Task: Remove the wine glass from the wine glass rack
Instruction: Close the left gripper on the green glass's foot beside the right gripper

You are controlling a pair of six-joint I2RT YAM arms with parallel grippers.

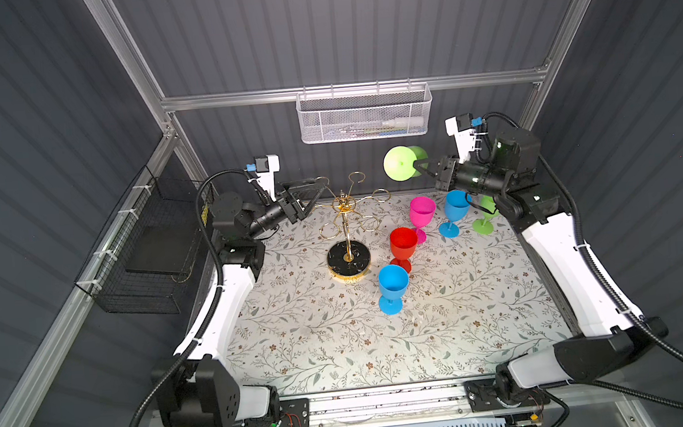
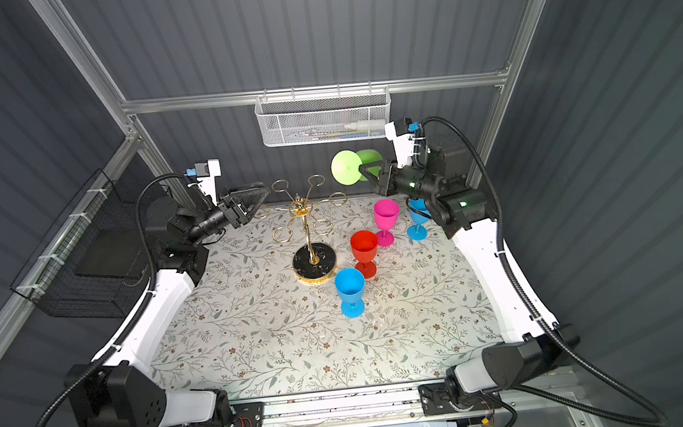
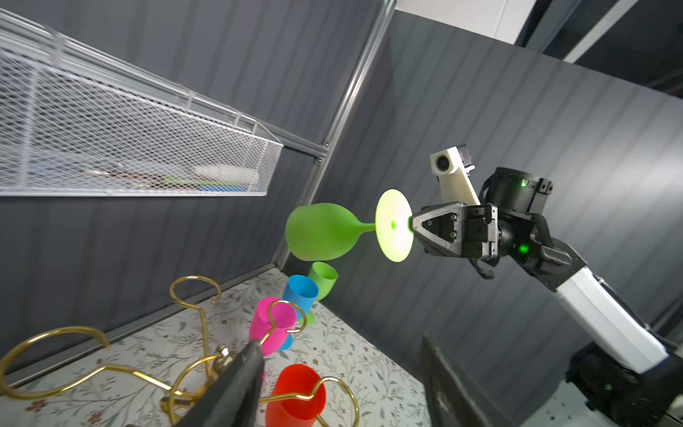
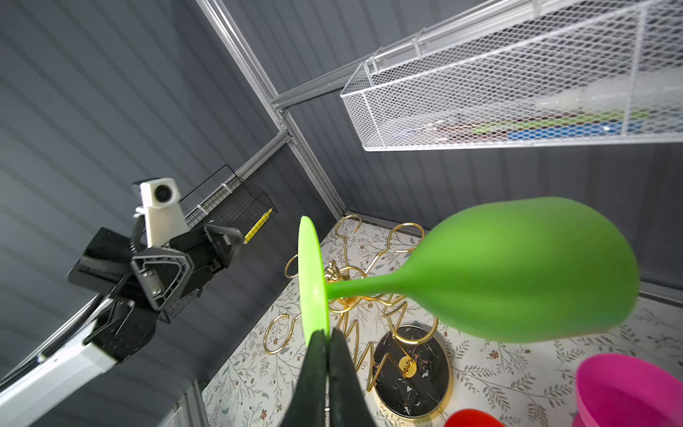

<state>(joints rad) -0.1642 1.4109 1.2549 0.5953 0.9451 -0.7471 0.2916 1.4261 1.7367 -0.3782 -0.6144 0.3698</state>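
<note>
Right tool [image 4: 327, 338] is pinching the rim of the green wine glass's [image 4: 517, 270] foot, jaws closed tight on the thin disc. Glass is lying on its side in the air, stem level, foot facing the front of the table and bowl pointing to the back wall. It is hanging clear of the rack, up and to the right of it in both top views, just below the white mesh basket [image 1: 363, 115] on the back wall.

Rack is standing upright on the floral tabletop [image 1: 319, 329], black round base flat, gold loop arms spreading from the pole top.

I am keeping the left tool [image 1: 319, 189] at the rack's top on its left side, jaws standing apart and gripping nothing. Left wrist view is showing one finger [image 3: 236, 388] lying close by the gold wires near the hub; I cannot tell whether it is touching them.

Five more glasses are standing upright on the tabletop, right of the rack: pink glass [image 1: 422, 212], far blue glass [image 1: 456, 205], second green glass [image 1: 484, 216] partly hidden behind my right arm, red glass [image 1: 402, 243], near blue glass [image 1: 393, 283].
</note>
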